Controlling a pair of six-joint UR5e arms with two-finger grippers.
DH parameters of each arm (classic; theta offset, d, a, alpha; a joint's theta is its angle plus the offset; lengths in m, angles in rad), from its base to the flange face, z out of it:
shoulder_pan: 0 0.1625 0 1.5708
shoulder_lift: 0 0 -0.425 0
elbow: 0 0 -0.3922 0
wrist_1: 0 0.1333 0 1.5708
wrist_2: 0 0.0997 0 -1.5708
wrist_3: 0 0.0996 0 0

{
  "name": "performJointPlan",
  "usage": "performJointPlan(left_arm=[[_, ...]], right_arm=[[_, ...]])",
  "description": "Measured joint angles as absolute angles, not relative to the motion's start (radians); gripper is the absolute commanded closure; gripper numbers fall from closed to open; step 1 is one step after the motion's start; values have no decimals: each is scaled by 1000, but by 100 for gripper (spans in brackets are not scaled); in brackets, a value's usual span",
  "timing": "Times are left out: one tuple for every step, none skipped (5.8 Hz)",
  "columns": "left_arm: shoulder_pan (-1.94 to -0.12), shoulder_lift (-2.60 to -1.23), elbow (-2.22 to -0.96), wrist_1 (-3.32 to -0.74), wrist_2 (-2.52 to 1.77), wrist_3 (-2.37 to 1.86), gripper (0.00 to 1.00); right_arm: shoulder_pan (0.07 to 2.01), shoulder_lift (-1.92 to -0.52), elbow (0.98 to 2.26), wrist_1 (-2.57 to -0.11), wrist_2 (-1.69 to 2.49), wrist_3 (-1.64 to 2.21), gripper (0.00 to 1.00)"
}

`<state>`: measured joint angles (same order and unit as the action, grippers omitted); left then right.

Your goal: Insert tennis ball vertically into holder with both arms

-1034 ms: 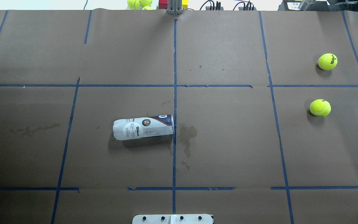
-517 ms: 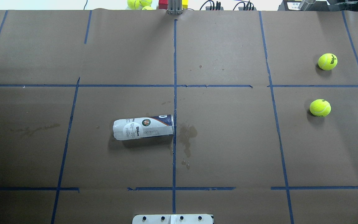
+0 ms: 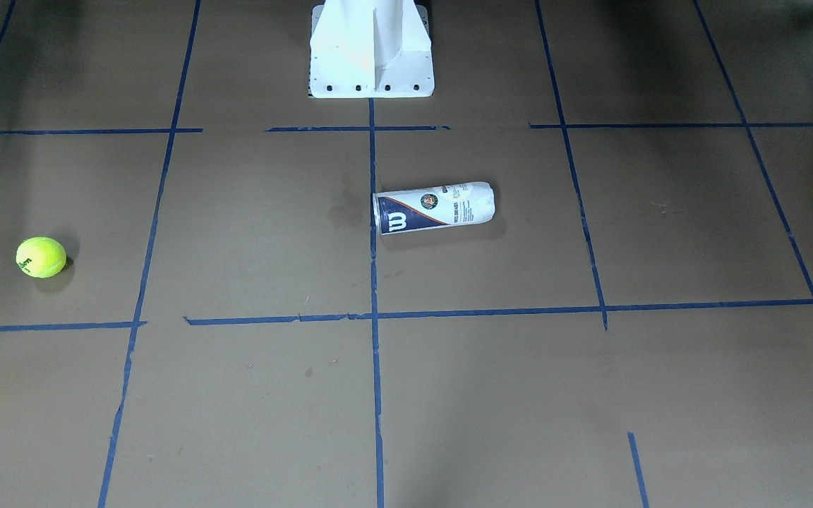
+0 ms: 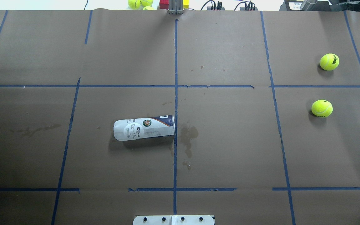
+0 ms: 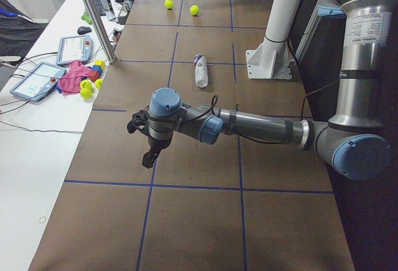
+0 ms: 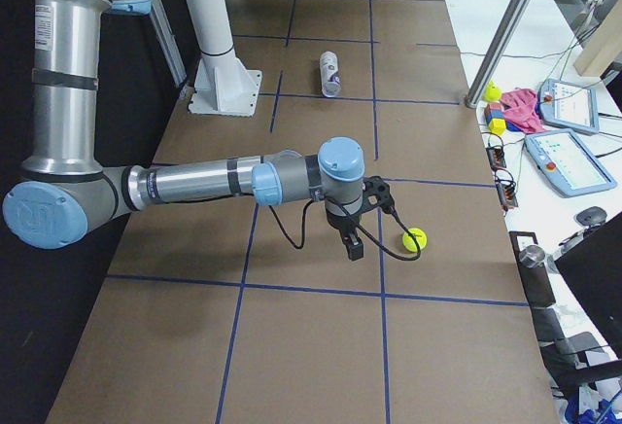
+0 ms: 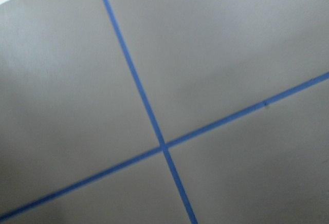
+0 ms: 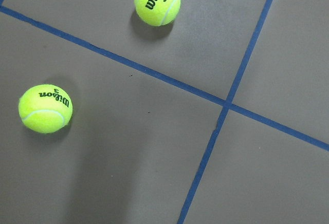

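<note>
All across brown-papered surface [image 4: 230, 150] saw blue tape grid [image 4: 175, 62]; found holder [image 4: 144, 127] lying sideways near centre, tennis balls [image 4: 322, 108] far right. Left hand [image 5: 140, 143] and right hand [image 6: 368, 220] both open and empty. Noticed only my hands moved since earlier.

Robotics lab, tape-gridded table [image 4: 230, 150], teach pendants [image 6: 569, 163], robot arms [image 5: 261, 125]

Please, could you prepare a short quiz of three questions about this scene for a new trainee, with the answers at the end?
1. Multiple choice: how is the holder placed on the table? A upright; B lying on its side; C leaning on a ball.
2. True or false: the two tennis balls on the table touch each other.
3. Short answer: which arm's wrist camera shows these tennis balls?
Key: 1 B. 2 False, they lie apart. 3 The right arm.
</note>
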<state>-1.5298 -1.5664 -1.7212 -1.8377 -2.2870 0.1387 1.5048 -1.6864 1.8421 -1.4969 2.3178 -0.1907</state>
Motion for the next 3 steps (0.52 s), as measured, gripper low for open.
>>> performJointPlan(left_arm=[[-1529,-1569,-1737,-1871,-2288,139,0],[-1521,-1571,-1761,-1919,-2288,134,0],[-1489,-1576,-1775,-2032,-2288,126,0]], right_arm=[[1505,-1686,1840,-1485,2318,-184,0],[1505,-1686,1838,-1481,2318,-182,0],[1505,-1686,1838,-1481,2318,-181,0]])
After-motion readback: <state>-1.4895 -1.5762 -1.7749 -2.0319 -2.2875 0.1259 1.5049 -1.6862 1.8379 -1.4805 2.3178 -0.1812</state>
